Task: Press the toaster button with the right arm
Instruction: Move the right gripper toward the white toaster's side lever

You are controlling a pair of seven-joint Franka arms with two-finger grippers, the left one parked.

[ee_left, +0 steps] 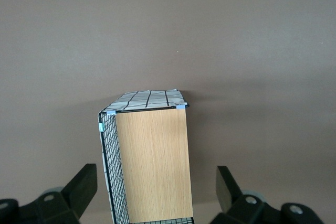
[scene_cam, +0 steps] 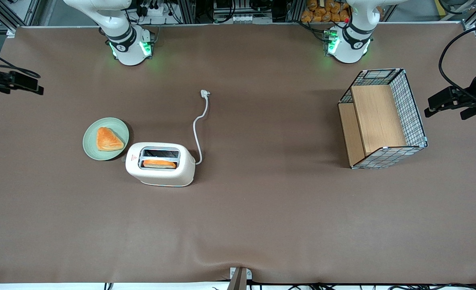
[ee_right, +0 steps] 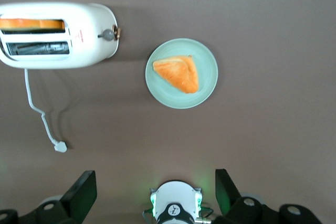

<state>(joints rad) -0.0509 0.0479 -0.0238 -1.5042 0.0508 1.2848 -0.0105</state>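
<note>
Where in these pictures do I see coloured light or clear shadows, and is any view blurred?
Front view: green light glows at the right arm base, and the toaster casts a soft shadow on the brown table. Right wrist view: the open gripper hangs high above the table, the toaster button and plate look sharp, and the cord throws a faint shadow. No view looks blurred.
</note>
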